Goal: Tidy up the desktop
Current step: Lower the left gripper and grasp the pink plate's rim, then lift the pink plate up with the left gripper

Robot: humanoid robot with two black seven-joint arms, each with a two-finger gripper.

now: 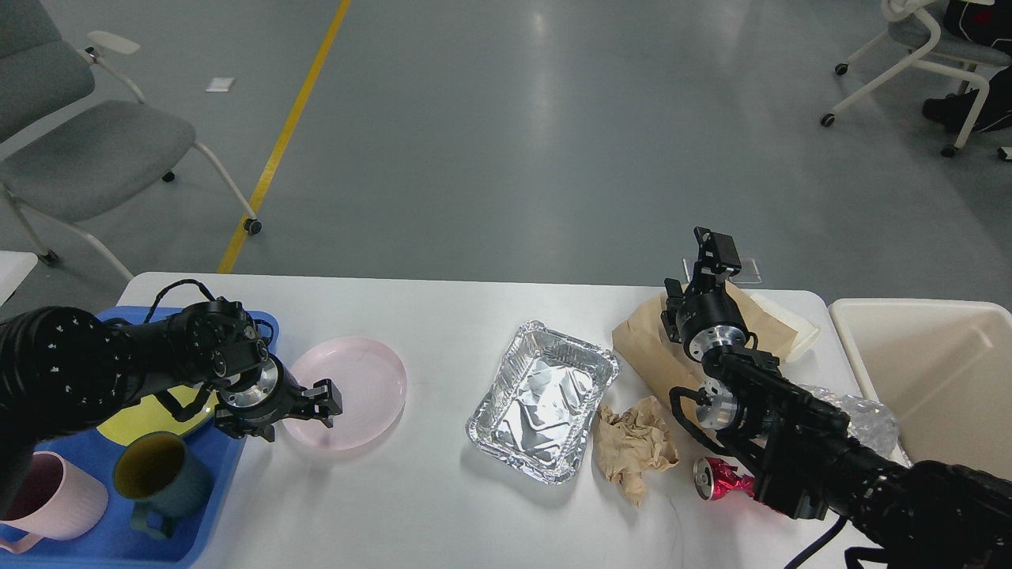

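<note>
**Left gripper at pink plate, right arm parked over brown bag**

While the desktop (443,506) fills the lower half of the head view, white with rounded corners, most clutter sits on its right half.

Left gripper (322,399): low over the near-left rim of the pink plate (356,387), fingers pointing down. Fingers look spread with the rim about between them, but contact is too small to confirm. Reads as released, not grasping.

Right gripper (715,251): raised above the brown paper bag (644,348) at the far right of the desktop. Seen nearly end-on and dark; cannot tell whether it is clenched or released. Nothing visibly held.

Left side: blue tray (229,466) overlaps the desktop's left edge, holding a yellow plate (130,415), a dark green mug (158,478) and a pink mug (47,502). The pink plate lies just beside the tray, on the desktop itself.

Centre: foil tray (545,399), tilted relative to the table edge.

Right of it: crumpled brown paper (632,446) touching the foil tray's near-right corner, crushed red can (715,478) near it, clear plastic wrap (866,427) partly behind the right arm.

Cream bin (941,379) stands off the desktop's right end.
</note>
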